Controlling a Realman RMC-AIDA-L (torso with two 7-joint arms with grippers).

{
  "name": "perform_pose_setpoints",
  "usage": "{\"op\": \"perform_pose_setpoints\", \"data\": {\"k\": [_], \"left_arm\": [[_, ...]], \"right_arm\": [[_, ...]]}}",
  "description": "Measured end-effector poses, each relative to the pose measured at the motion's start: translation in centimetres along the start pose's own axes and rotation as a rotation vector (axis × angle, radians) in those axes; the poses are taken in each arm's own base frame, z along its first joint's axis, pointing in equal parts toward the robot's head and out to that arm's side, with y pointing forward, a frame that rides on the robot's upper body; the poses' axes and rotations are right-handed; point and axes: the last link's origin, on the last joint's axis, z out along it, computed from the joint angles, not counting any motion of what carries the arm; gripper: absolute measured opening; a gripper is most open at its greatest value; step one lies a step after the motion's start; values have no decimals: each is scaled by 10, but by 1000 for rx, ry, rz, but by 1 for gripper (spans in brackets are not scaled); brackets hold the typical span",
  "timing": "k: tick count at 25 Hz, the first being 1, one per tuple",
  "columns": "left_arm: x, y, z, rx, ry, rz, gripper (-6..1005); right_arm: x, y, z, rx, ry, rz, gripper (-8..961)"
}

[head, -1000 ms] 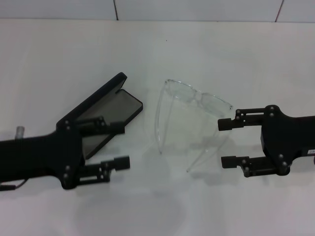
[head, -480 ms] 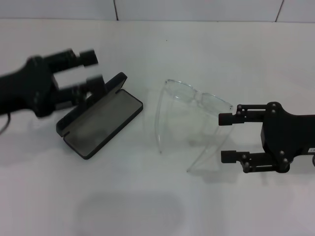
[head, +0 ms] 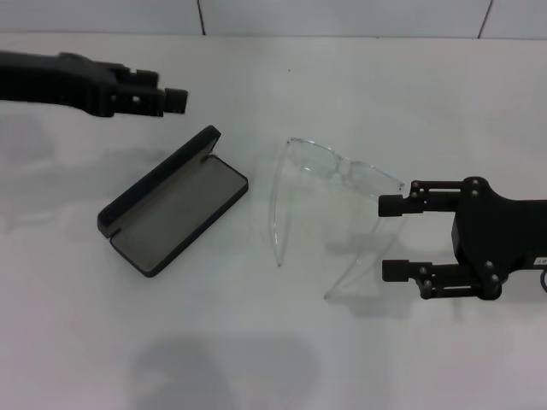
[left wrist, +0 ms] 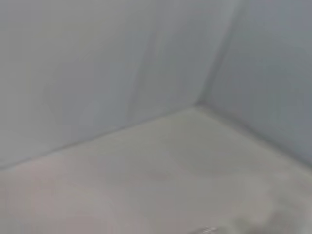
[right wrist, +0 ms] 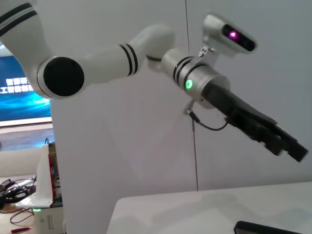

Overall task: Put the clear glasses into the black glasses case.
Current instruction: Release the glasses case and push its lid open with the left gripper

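Left arm (right wrist: 107,61): white tubular links, black joint bands, black round cap, green indicator light, thin black cable.
Left tool (head: 175,100), right tool (head: 391,237): matte black, screw-studded, slim parallel fingers.

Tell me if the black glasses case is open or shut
Open: the black glasses case lies with its lid raised and the grey lining showing, nothing inside.

A plain white tabletop (head: 282,359) is filling nearly the whole head view, with soft grey shadows lying across it. Behind it a wall of pale tiles (head: 342,15) is running along the far edge, its thin dark grout lines showing. In the right wrist view a white wall panel (right wrist: 122,146) is standing behind the tabletop, and beside it a blue screen (right wrist: 24,97) is glowing above some tangled cables (right wrist: 14,187).
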Motion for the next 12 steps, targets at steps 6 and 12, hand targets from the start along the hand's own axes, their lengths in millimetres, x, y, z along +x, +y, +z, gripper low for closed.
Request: {"op": "perform_pose_setpoints", "data": {"k": [6,12], "left_arm": [[8,4,27,133,-289,-44,699],[4,4,54,255,-435,-7,699]], "right_arm": [[1,1,-2,15,-18,0,674],[2,1,-3,26,-35,-2,674]]}}
